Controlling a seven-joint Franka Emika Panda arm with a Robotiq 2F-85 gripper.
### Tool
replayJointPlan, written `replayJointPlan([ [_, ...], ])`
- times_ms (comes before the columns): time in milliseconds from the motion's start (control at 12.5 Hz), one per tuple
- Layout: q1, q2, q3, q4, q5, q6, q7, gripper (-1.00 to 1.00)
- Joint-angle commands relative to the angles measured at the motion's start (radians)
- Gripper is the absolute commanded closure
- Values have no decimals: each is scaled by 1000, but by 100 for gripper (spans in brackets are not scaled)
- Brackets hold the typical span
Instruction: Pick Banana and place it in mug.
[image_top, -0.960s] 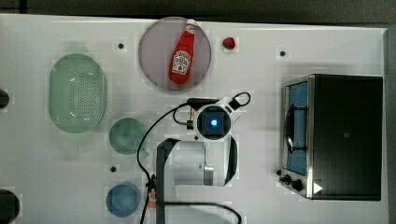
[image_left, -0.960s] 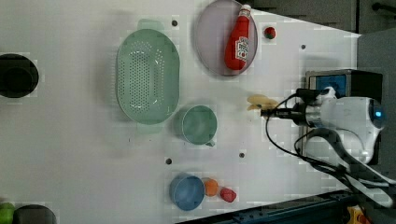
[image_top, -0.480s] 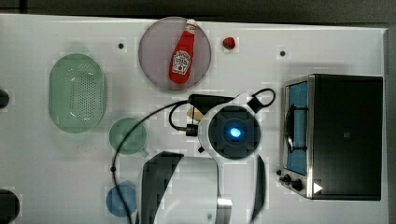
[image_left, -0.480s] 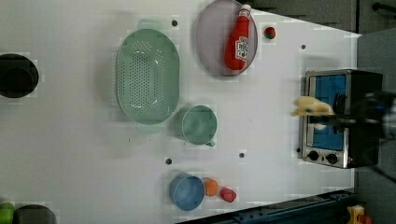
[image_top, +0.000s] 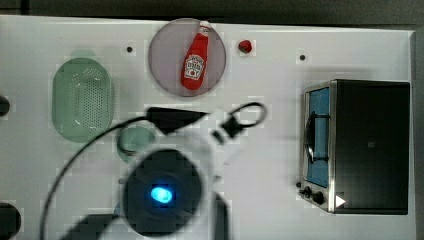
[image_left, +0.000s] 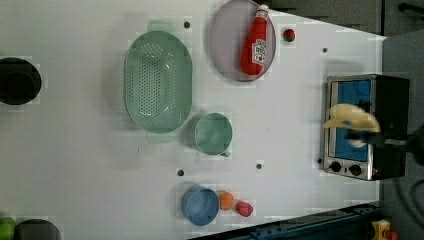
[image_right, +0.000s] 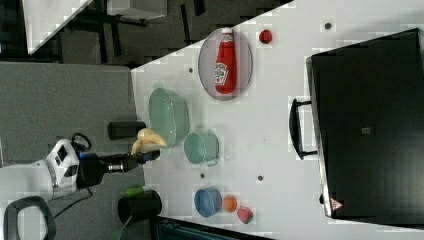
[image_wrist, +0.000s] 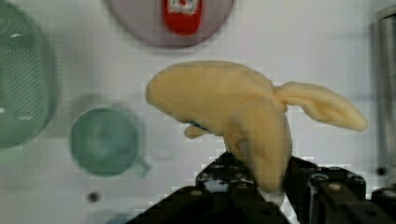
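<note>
Pale yellow toy banana (image_wrist: 243, 112) with floppy peel lobes is up off the white table (image_left: 75, 165), pinched in the black gripper (image_wrist: 271, 186). The small teal-green mug (image_wrist: 103, 141) sits empty below, beside the perforated pale green oval basket (image_left: 158, 81).

The white table (image_top: 280, 150) is seen from straight overhead in the top view and obliquely, from opposite sides, in the left and right views. The small teal-green mug (image_left: 213, 133) is shared by all four views, the wrist view being nearest.
</note>
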Motion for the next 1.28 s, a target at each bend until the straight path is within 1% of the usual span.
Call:
replayJointPlan([
  [80, 42, 68, 172, -41, 95, -26, 313, 46],
  [160, 43, 68, 209, -59, 134, -8, 391, 46],
  [240, 43, 69, 241, -81, 148, 29, 453, 46],
  [480, 43, 101, 310, -173, 147, 223, 593, 46],
  [640, 43, 174, 310, -191, 147, 303, 652, 46],
  [720, 43, 245, 314, -186, 147, 349, 652, 46],
  [880, 42, 329, 313, -178, 145, 455, 653, 46],
  [1040, 41, 380, 310, -175, 131, 509, 664, 46],
  [1120, 40, 388, 297, -174, 101, 522, 694, 46],
  [1200, 40, 394, 291, -180, 68, 519, 724, 40],
  [1280, 40, 401, 288, -188, 50, 521, 756, 22],
])
